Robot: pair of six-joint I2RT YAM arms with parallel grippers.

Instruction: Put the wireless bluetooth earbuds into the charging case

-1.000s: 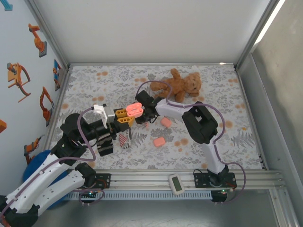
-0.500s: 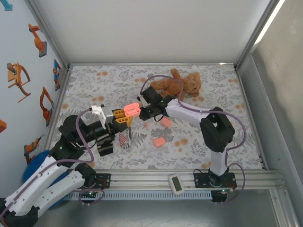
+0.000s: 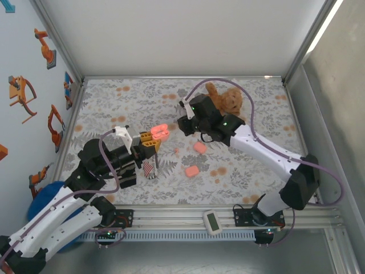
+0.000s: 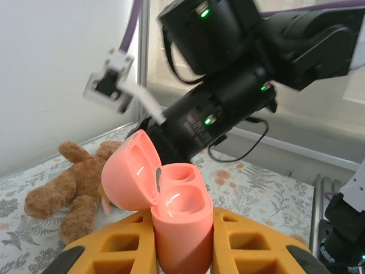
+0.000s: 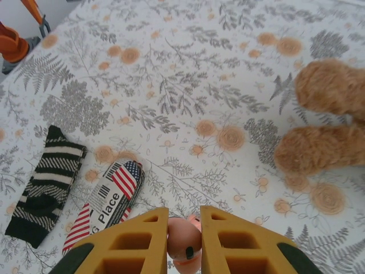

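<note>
Gripping glossy rounded plastic: left claw (image 4: 182, 228) a case (image 4: 171, 194), right claw (image 5: 184, 220) an earbud (image 5: 183, 238).

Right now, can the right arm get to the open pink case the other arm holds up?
Probably yes. The left gripper holds the charging case upright, lid open, and the right gripper, shut on an earbud, is close by with nothing between.

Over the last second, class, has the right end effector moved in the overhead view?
Yes. The right end effector has moved up the view, away from the arm bases and closer to the teddy bear.
</note>
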